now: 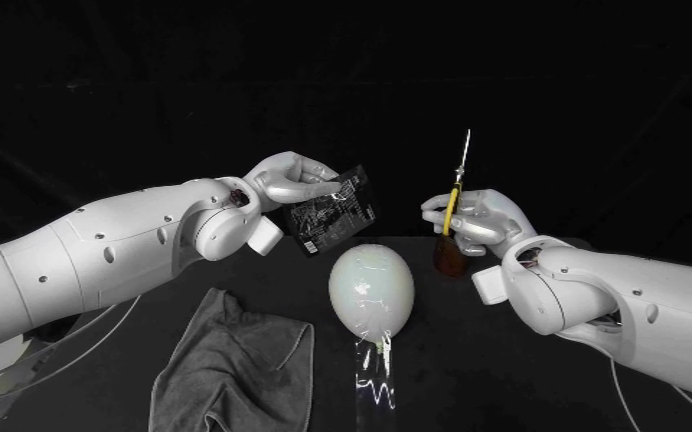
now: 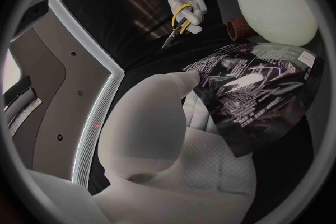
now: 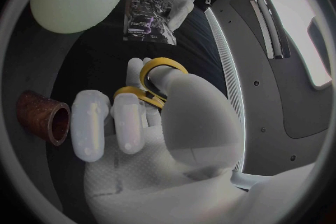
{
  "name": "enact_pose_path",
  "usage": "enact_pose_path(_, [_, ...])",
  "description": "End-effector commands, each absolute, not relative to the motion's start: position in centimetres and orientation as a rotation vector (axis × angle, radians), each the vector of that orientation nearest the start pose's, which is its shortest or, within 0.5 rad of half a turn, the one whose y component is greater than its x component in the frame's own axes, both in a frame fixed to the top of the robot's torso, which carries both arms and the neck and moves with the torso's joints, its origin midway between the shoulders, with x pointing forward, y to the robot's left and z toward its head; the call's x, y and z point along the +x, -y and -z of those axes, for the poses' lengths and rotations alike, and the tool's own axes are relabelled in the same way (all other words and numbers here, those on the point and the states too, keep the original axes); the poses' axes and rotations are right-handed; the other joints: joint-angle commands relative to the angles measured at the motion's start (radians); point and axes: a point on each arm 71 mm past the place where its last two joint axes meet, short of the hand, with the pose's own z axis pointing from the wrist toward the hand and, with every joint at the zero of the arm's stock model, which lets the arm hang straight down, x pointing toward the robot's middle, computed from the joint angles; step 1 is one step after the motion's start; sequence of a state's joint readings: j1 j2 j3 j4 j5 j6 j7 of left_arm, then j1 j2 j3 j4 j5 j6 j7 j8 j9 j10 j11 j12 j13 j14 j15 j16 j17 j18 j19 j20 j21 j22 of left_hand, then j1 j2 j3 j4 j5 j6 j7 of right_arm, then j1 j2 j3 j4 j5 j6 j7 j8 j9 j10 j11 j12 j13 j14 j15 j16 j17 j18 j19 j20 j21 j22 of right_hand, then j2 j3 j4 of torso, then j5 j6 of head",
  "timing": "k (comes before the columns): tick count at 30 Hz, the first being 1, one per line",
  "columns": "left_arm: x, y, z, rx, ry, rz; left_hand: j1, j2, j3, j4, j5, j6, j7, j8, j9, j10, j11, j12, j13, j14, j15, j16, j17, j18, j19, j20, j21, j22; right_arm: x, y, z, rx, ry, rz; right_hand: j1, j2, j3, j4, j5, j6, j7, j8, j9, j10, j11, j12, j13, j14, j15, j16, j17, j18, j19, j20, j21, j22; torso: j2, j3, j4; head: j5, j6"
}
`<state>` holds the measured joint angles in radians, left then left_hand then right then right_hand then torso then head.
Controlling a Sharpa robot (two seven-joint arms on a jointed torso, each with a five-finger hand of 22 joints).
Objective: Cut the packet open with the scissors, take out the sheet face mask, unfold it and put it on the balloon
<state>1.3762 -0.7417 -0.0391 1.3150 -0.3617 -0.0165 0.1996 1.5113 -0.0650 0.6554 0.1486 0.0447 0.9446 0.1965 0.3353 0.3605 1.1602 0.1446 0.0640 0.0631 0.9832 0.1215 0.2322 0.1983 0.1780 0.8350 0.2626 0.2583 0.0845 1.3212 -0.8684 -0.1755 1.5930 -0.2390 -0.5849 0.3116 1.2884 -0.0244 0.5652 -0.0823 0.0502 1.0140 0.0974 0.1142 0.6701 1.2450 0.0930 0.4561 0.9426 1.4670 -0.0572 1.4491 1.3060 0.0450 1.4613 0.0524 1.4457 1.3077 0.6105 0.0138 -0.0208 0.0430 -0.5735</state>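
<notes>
A grey cloth (image 1: 231,367) lies crumpled on the desk (image 1: 476,372) at the near left. Above it the left arm reaches in with its wrist raised. The left hand (image 1: 289,180) is lifted off the desk and grips the dark packet (image 1: 330,212) by one edge between thumb and fingers. The packet hangs tilted in the air, just up and left of the balloon (image 1: 372,287). The balloon is pale and egg-shaped and stands upright in the middle of the desk. Just to its right is a brown tube (image 1: 450,255), partly hidden behind the right hand (image 1: 479,220). That hand is also raised, with its fingers curled through the yellow loops of the scissors (image 1: 460,177). It holds them with the blades pointing straight up, well apart from the packet.
</notes>
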Motion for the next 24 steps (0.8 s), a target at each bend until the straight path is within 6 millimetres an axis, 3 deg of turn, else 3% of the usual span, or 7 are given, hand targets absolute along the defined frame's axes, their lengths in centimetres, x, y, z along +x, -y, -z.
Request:
enact_pose_path(1, [54.1,-19.2,10.6,-0.629,-1.719,1.527,-0.009,-0.002,0.0,-0.004,0.003,0.007,-0.002,0.006,0.005,0.009,-0.001,0.0,0.0,0.009,0.001,0.004,0.001,0.006,0.008,0.0,0.004,0.001,48.2,21.1,16.4,0.986,-1.409,-1.226,-0.01,-0.005,-0.007,-0.009,0.0,-0.007,0.01,-0.013,-0.01,0.285,-0.079,0.579,0.1,0.068,0.005,0.02,0.058,-0.014,0.029,0.004,0.017,0.183,0.001,0.0001,0.0005,-0.009,0.005])
enact_pose_path(5, [53.9,-18.5,10.4,-0.62,-1.728,1.545,-0.009,-0.001,0.001,-0.005,0.003,0.007,-0.003,0.006,0.005,0.009,-0.001,0.0,0.0,0.009,0.0,0.004,0.001,0.006,0.009,-0.001,0.004,0.001,47.9,20.2,16.4,0.989,-1.431,-1.25,-0.028,-0.036,-0.027,-0.013,-0.002,-0.05,0.027,-0.05,-0.037,0.288,-0.065,0.674,0.19,0.076,0.016,0.049,0.11,-0.023,0.051,0.011,0.048,0.206,0.001,0.0002,0.0012,-0.015,0.006])
enact_pose_path(11, [53.7,-17.6,10.2,-0.603,-1.739,1.564,-0.011,0.0,0.002,-0.005,0.003,0.007,-0.003,0.007,0.005,0.01,-0.001,0.0,0.0,0.01,0.0,0.004,0.001,0.006,0.009,-0.001,0.005,0.001,47.5,19.0,16.3,0.964,-1.461,-1.283,-0.047,-0.067,-0.056,-0.014,-0.001,-0.117,0.048,-0.053,-0.089,0.281,-0.047,0.726,0.236,0.085,0.034,0.078,0.165,-0.029,0.066,0.029,0.069,0.223,0.001,-0.0009,0.0011,-0.026,0.009])
enact_pose_path(16, [53.6,-17.0,10.0,-0.589,-1.749,1.578,-0.011,0.0,0.002,-0.006,0.003,0.007,-0.003,0.007,0.005,0.01,-0.001,0.0,0.0,0.01,0.0,0.004,0.001,0.006,0.01,-0.001,0.005,0.001,47.3,18.2,16.3,0.939,-1.478,-1.303,-0.048,-0.085,-0.082,-0.018,-0.002,-0.171,0.045,-0.055,-0.121,0.275,-0.045,0.744,0.251,0.087,0.037,0.088,0.185,-0.03,0.069,0.034,0.074,0.228,0.0,-0.0012,0.0017,-0.03,0.008])
enact_pose_path(19, [53.4,-16.7,9.9,-0.58,-1.755,1.585,-0.011,0.0,0.002,-0.006,0.003,0.007,-0.003,0.007,0.005,0.01,-0.001,0.0,0.0,0.01,0.0,0.004,0.001,0.006,0.01,-0.001,0.005,0.001,47.2,17.9,16.2,0.925,-1.483,-1.313,-0.042,-0.092,-0.103,-0.02,-0.002,-0.279,0.038,-0.058,-0.173,0.271,-0.052,0.751,0.255,0.088,0.033,0.091,0.191,-0.03,0.071,0.033,0.078,0.23,0.0,-0.0015,0.0018,-0.028,0.008])
enact_pose_path(22, [53.3,-16.5,9.8,-0.574,-1.758,1.588,-0.012,0.0,0.002,-0.006,0.003,0.007,-0.003,0.007,0.005,0.011,-0.001,0.0,0.0,0.011,0.0,0.004,0.001,0.006,0.01,-0.001,0.005,0.001,47.2,17.6,16.2,0.91,-1.488,-1.322,-0.042,-0.094,-0.113,-0.019,-0.002,-0.311,0.034,-0.058,-0.191,0.27,-0.054,0.753,0.257,0.089,0.03,0.092,0.194,-0.03,0.071,0.032,0.078,0.231,0.0,-0.0013,0.002,-0.029,0.008])
enact_pose_path(24, [53.3,-16.4,9.7,-0.57,-1.76,1.59,-0.012,0.0,0.002,-0.006,0.003,0.007,-0.003,0.007,0.005,0.011,-0.001,0.0,0.0,0.011,0.0,0.004,0.001,0.006,0.01,-0.001,0.005,0.001,47.1,17.4,16.1,0.897,-1.495,-1.332,-0.039,-0.101,-0.127,-0.021,-0.002,-0.38,0.033,-0.062,-0.229,0.269,-0.057,0.755,0.258,0.089,0.028,0.094,0.197,-0.031,0.072,0.03,0.079,0.232,0.0,-0.0013,0.0015,-0.029,0.008])
